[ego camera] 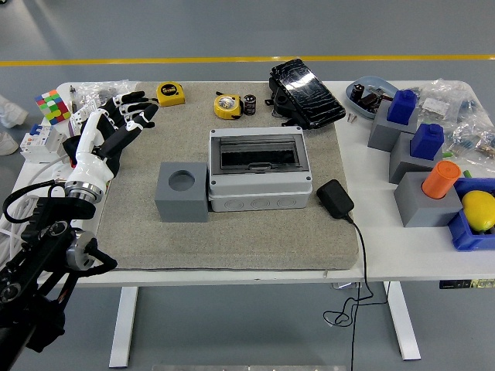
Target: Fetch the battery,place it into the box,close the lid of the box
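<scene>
The left hand (pixel 124 116) hovers with fingers spread and holding nothing, well to the left of the grey junction box (pixel 260 178) and beyond its far edge. The small black battery (pixel 250 105) stands behind the box, just beside a yellow tape measure (pixel 227 106), well apart from the hand. The box's dark lid lies shut. A grey block (pixel 182 191) touches the box's left side.

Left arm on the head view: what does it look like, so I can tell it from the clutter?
The left arm is black, built of round jointed housings with silver discs, and a black cable loops beside it. A silver wrist ring joins it to the left hand, which has a white shell and black fingers with white knuckles.
</scene>
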You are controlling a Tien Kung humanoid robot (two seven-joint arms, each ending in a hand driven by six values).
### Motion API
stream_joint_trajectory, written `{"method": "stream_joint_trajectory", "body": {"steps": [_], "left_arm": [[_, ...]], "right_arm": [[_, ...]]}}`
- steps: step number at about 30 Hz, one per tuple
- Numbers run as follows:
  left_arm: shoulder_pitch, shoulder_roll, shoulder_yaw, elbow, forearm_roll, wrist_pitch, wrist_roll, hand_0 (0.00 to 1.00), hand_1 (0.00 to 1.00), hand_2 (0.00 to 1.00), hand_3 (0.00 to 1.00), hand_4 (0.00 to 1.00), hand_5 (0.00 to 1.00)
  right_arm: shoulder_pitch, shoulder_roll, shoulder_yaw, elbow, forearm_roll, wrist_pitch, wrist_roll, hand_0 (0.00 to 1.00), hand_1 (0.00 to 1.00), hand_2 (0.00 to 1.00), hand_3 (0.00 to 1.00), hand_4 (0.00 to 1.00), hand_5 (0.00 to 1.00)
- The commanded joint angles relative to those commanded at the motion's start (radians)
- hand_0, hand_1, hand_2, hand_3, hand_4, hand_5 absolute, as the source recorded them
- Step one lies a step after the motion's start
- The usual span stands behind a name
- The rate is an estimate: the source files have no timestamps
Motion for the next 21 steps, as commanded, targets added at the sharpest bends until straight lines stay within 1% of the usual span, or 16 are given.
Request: {"method": "stream_joint_trajectory", "body": {"steps": [6, 12, 21], "left_arm": [[-0.004, -0.005, -0.009, 0.016, 0.004, -0.001, 0.001, 0.474, 0.595, 0.566, 0.617, 0.998, 0.271], [-0.008, -0.004, -0.011, 0.037, 0.022, -0.009, 0.014, 0.475, 0.596, 0.567, 0.618, 0.995, 0.261], [-0.016, -0.003, -0.016, 0.054, 0.024, -0.011, 0.016, 0.479, 0.598, 0.566, 0.617, 0.992, 0.258]], "right_arm": [[0.004, 0.000, 0.010, 0.002, -0.007, -0.001, 0.001, 0.564, 0.594, 0.570, 0.544, 0.918, 0.475], [0.003, -0.001, 0.007, 0.001, -0.004, 0.000, 0.000, 0.564, 0.594, 0.570, 0.544, 0.918, 0.475], [0.007, -0.005, 0.000, 0.001, -0.001, 0.001, 0.000, 0.564, 0.594, 0.570, 0.544, 0.918, 0.475]]}}
